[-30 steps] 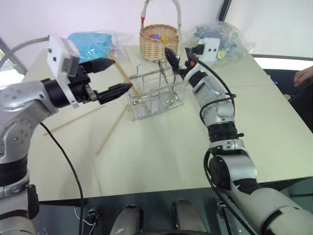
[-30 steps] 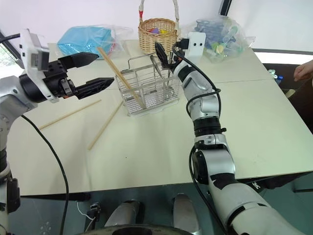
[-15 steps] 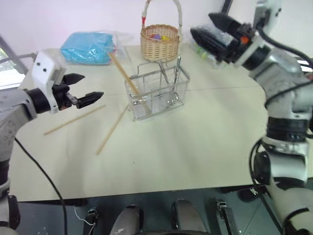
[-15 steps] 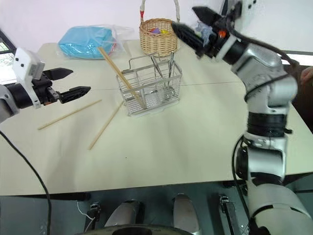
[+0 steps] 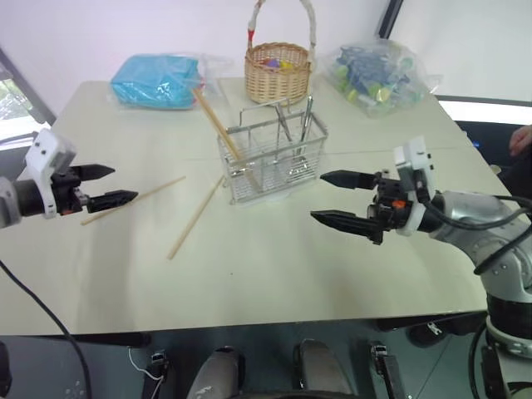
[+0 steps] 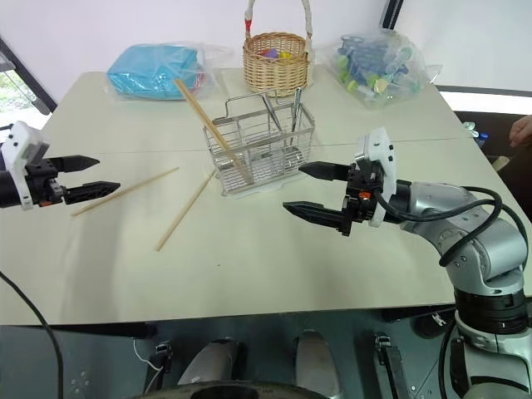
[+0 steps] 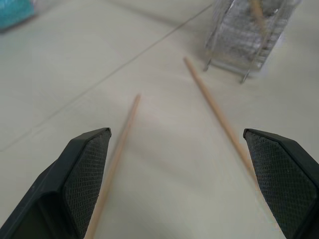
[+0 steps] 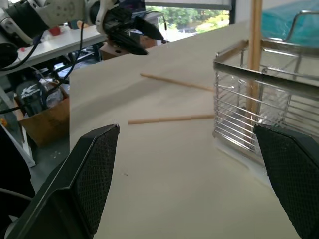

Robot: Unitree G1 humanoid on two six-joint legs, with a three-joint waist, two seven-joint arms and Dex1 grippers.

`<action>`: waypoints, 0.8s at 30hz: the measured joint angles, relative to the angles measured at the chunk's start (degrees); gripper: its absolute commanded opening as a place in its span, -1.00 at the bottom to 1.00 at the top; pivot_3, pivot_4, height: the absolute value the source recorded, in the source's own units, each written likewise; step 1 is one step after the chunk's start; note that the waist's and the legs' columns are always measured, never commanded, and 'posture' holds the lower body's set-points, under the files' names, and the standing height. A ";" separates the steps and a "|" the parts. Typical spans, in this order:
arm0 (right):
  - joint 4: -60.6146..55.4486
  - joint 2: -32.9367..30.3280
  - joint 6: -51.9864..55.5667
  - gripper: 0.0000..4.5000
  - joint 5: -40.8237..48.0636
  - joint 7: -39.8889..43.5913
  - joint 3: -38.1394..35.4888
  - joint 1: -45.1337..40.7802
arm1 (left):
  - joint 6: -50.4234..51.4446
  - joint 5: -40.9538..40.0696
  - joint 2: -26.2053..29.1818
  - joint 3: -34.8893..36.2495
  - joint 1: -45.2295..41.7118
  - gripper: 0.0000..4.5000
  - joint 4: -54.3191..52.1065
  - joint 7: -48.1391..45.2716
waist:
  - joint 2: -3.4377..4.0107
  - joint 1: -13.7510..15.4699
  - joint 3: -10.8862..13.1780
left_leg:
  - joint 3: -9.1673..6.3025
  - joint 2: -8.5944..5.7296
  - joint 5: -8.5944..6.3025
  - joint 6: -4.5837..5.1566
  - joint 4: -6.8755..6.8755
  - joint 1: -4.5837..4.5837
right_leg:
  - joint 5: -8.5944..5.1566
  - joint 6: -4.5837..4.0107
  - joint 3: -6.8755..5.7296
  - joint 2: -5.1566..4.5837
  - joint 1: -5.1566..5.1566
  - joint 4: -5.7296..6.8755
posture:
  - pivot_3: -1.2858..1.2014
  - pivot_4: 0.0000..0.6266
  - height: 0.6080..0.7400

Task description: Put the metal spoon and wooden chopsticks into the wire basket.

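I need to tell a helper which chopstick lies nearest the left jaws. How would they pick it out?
Start at the wire basket mid-table. Two wooden chopsticks lie flat beside it, on the robot's left. Take the farther chopstick, whose end points at the open left gripper; the nearer chopstick almost touches the basket.

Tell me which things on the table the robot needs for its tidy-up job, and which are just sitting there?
Needed: wire basket; metal spoon standing in it; wooden chopsticks, two leaning in the basket, two on the table.

Just sitting: wicker basket; blue packet; bag of small bits.
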 measured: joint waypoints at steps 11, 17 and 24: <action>-1.15 0.02 2.35 0.97 3.16 -6.25 -0.89 0.22 | -18.65 15.68 -8.34 -9.16 -21.96 1.00 35.71 -0.47 | -0.28 1.07 -0.08 | -0.02 -0.09 0.00 0.01 0.04 -0.01 | 0.04 0.08 -0.19 -0.01 -0.01 0.09 | 0.03 -0.52 1.00; -1.62 -0.02 3.20 0.97 4.57 -9.56 -1.72 0.26 | -26.47 24.25 -13.26 -13.10 -26.23 1.00 47.42 3.76 | -0.40 0.81 -0.07 | -0.02 -0.06 0.00 0.01 0.05 -0.02 | 0.04 0.08 -0.28 0.00 -0.04 0.12 | 0.03 -0.52 1.00; -3.78 -0.84 5.73 0.97 7.66 -13.00 -4.24 1.39 | -28.79 28.39 -15.66 -13.12 -27.79 1.00 51.92 8.55 | -0.43 0.91 -0.09 | -0.03 -0.06 0.00 0.01 0.06 -0.02 | 0.05 0.09 -0.29 -0.03 -0.03 0.14 | 0.03 -0.52 1.00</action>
